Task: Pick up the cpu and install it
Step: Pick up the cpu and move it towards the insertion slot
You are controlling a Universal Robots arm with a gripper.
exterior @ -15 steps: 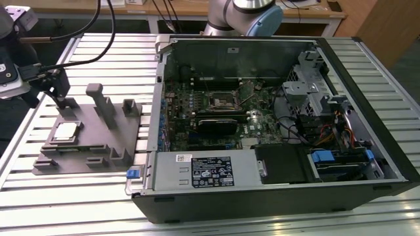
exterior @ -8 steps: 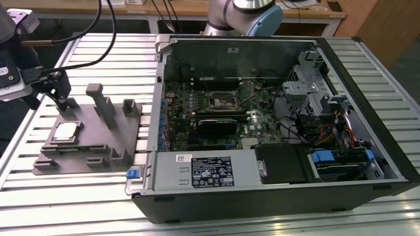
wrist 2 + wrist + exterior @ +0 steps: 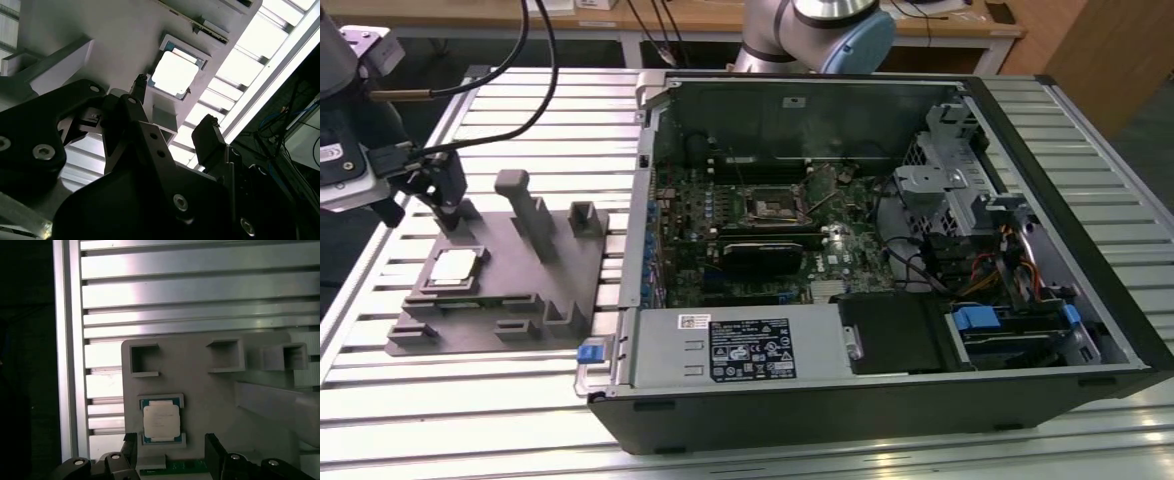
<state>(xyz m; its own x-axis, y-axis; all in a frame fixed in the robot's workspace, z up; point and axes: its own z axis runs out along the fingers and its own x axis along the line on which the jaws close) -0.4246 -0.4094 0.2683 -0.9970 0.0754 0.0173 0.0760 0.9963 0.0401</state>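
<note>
Inspection note. The cpu (image 3: 454, 267) lies flat in its recess on the grey fixture (image 3: 507, 285) at the exterior view's left, well apart from the socket (image 3: 771, 207) inside the open computer case (image 3: 854, 420).

The gripper (image 3: 447, 212) hangs just beyond the chip, jaws wide and empty.

Risk: the recess lips hug the chip, so an off-centre descent could strike them or tip it.

The wrist is cut off at the frame edge. Whether the socket's latch is open is unclear.
</note>
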